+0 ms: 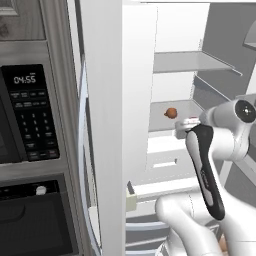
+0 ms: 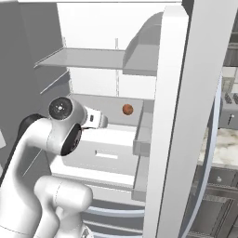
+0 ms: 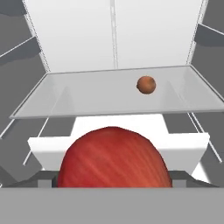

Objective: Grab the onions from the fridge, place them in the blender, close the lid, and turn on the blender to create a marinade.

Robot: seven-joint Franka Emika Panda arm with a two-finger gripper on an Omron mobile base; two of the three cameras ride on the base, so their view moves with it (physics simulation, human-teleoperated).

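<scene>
Hand view, near onion (image 3: 113, 157): between the jaws, which stand wide; we judge it clamped for carrying.
Far onion (image 3: 146, 84): ahead of the fingers, on the shelf (image 3: 87, 96).
Left base view, gripper (image 1: 186, 125): reaching inside the fridge (image 1: 100, 125).
Right base view: far onion beyond the fingers, apart.

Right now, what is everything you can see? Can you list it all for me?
fridge: one, white, doors open, ahead of the arm
shelves: two seen, pale grey, inside the fridge
drawer: one, white, under the lower shelf
far onion: one, reddish brown, on the lower shelf
near onion: one, red, right at the gripper, seemingly held
microwave: one, black, left of the fridge
oven: one, black, below the microwave
counter: one, pale marbled, right of the fridge
arm: one, white with dark joints, reaching into the fridge
gripper: one, white, in front of the drawer
</scene>
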